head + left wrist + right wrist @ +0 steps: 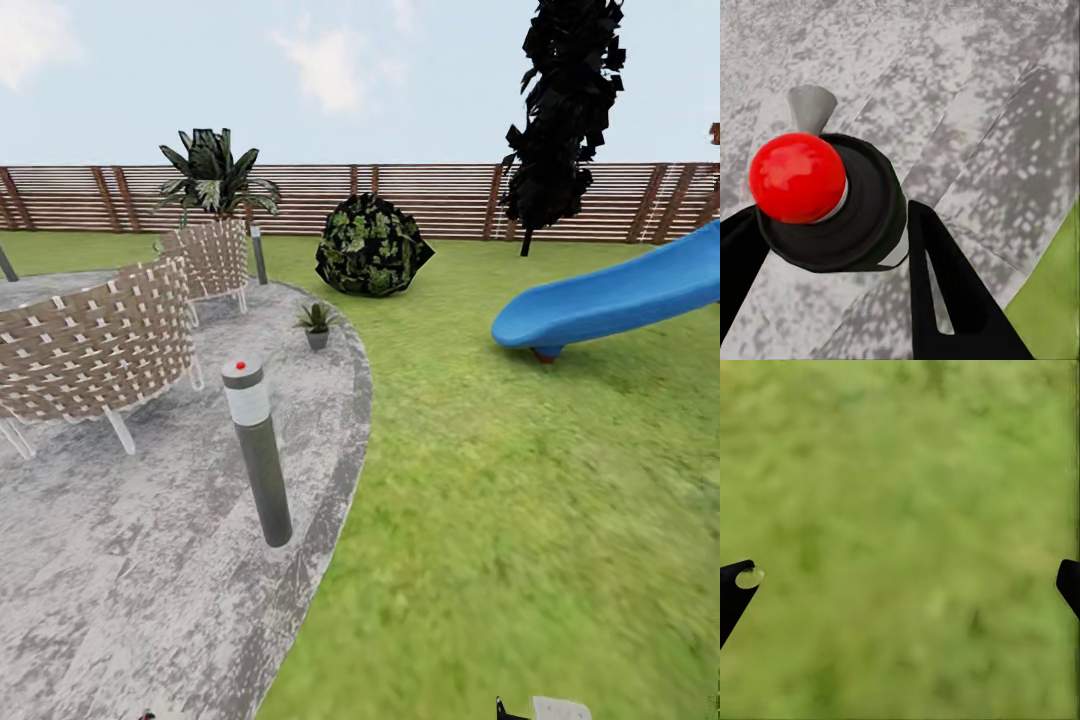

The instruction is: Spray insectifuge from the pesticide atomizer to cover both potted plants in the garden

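Observation:
In the left wrist view my left gripper [832,214] is shut on the pesticide atomizer [866,210], a dark bottle seen from above with a red knob and a pale grey nozzle. It hangs over the mottled grey patio [967,90]. Its red tip [147,714] peeks in at the head view's bottom edge. One potted plant [317,325], small with pointed green leaves in a grey pot, stands near the patio's [120,560] far rim, several steps ahead. My right gripper [900,585] is open over the lawn [900,472], with nothing between its fingers.
A grey bollard light [258,450] stands on the patio close ahead. Two woven chairs [95,350] sit at left. On the lawn [520,500] are a dark round bush [372,245], a blue slide [610,300] and a dark tree [565,110]. A slatted fence [440,200] closes the back.

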Robot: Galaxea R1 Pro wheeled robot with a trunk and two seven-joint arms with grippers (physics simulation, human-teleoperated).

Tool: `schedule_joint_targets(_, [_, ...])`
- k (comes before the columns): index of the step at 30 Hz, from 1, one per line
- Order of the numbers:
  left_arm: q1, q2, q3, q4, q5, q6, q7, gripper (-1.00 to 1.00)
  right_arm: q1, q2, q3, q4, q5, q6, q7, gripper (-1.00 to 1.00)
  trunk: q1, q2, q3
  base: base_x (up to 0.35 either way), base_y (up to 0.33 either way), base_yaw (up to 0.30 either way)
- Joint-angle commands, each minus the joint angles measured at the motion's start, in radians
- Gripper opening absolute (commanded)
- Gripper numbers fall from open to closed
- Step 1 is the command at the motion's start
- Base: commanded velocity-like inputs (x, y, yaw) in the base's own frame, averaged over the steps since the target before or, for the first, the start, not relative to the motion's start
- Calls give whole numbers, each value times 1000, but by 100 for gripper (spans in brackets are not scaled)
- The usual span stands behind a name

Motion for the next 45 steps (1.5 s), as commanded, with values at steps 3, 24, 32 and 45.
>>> schedule_joint_targets(3, [0, 0, 5, 0, -11, -3, 5, -100, -1, 0, 9, 1, -5, -2, -4, 100, 0, 0, -1, 340, 0, -291])
schedule_joint_targets(24, [0, 0, 5, 0, -10, -4, 5, -100, -1, 0, 9, 1, -5, -2, -4, 100, 0, 0, -1, 340, 0, -290])
schedule_joint_targets(32, [0, 0, 5, 0, -11, -3, 5, -100, -1, 0, 9, 1, -5, -1, -4, 100, 0, 0, -1, 340, 0, -280])
schedule_joint_targets(45, [0, 0, 6, 1, -10, -3, 5, -100, -1, 0, 9, 1, -5, -2, -4, 100, 0, 0, -1, 340, 0, -245])
